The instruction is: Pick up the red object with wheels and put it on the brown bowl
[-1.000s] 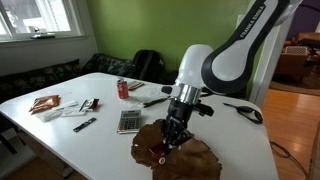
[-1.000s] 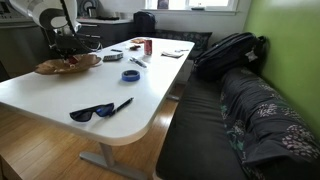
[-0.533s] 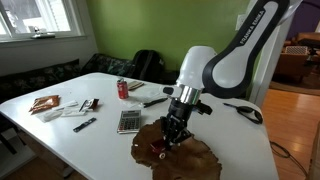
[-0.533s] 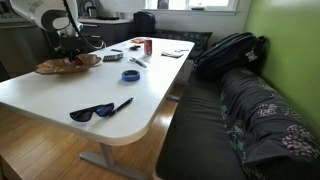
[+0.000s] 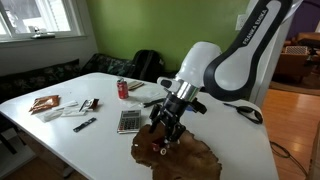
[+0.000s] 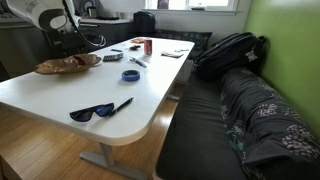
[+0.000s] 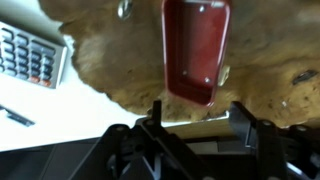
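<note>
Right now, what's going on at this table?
The Panda arm's gripper hangs just above the brown bowl, jaws apart and holding nothing. The red object with wheels lies on the bowl, free of the gripper, so the placing looks done. A calculator sits beside the bowl, a red soda can farther back.

Arm (image 5: 218, 68): was white, with smooth rounded shells.
Lettering (image 5: 262, 25): ran dark along the far link, reading FRANKA EMIKA.
Gripper (image 5: 162, 130): was black and angular.

the wheeled toy (image 7: 197, 50) lies in the bowl (image 7: 110, 55), the calculator (image 7: 30, 55) just beside its rim on the table (image 7: 60, 120).
</note>
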Tool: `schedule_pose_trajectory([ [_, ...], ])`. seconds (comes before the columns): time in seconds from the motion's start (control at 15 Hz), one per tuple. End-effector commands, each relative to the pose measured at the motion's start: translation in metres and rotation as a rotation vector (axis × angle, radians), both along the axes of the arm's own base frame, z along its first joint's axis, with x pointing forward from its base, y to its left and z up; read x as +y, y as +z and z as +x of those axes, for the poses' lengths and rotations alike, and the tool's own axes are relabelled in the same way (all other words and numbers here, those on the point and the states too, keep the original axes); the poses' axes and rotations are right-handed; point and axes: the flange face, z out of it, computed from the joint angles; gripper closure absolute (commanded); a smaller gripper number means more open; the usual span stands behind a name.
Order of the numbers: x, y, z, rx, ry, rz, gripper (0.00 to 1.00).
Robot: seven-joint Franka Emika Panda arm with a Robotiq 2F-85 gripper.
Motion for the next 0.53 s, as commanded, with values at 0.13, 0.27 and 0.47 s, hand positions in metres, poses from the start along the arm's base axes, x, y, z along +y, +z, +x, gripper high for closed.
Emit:
schedule_pose_trajectory([
  [0.13, -0.004, 0.019, 0.008, -0.165, -0.081, 0.120, 0.00],
  [0.27, -0.015, 0.017, 0.015, -0.191, -0.127, 0.129, 0.00],
  [0.47, -0.017, 0.017, 0.017, -0.184, -0.126, 0.127, 0.00],
])
